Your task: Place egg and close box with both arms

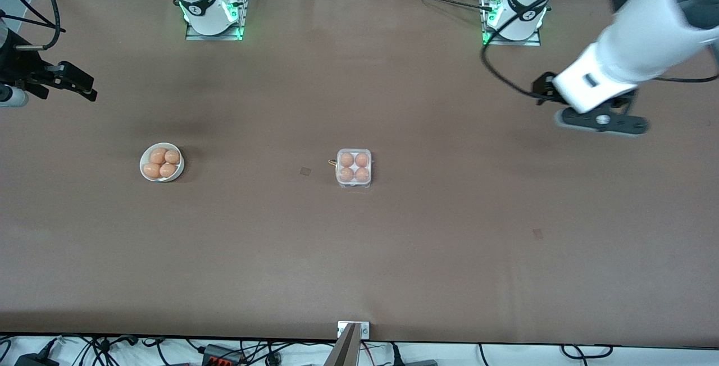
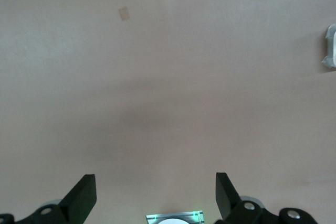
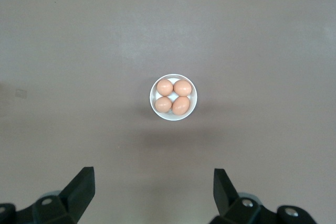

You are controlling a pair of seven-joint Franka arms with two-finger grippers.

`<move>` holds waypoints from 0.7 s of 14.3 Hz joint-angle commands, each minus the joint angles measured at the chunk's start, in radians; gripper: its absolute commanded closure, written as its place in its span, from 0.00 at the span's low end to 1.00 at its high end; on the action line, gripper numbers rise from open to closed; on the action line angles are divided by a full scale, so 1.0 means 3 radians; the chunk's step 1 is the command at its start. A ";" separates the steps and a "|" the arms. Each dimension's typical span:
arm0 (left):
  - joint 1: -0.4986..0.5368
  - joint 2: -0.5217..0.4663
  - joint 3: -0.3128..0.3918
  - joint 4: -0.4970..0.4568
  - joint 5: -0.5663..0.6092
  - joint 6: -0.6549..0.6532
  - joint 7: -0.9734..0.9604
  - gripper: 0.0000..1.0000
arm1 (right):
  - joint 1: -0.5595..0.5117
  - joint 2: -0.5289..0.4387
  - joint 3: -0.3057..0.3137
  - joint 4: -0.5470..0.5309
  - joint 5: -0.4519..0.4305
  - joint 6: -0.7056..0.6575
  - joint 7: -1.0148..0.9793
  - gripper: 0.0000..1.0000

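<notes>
I see the box [image 1: 354,168] at frame centre, four eggs inside, lid apparently down. If it isn't latched, it may spring open. Left gripper [image 1: 601,120] upper right, right gripper [image 1: 70,82] upper left, jaws wide, empty.

Box [image 1: 354,168] at table [image 1: 359,254] centre, four eggs [image 1: 354,167] in it; bowl [image 1: 162,162] of eggs toward the right arm's end.

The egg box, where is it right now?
The box sits mid-table in the front view, apart from the bowl, which lies toward the right arm's end.
</notes>
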 commanded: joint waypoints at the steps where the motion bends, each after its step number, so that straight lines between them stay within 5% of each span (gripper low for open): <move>1: 0.0258 -0.0180 -0.0019 -0.0016 -0.0117 -0.0010 0.0169 0.00 | -0.0020 -0.0069 0.0029 -0.0033 -0.0016 -0.0014 -0.0006 0.00; 6: 0.0524 -0.0696 -0.0029 -0.0715 -0.0127 0.0495 0.0184 0.00 | -0.0031 -0.0033 0.0044 0.0023 0.0025 -0.0009 0.0000 0.00; 10: 0.0576 -0.0758 -0.0019 -0.0859 -0.0122 0.0875 0.0158 0.00 | -0.0046 0.0033 0.0024 0.0074 0.0045 -0.0168 -0.0005 0.00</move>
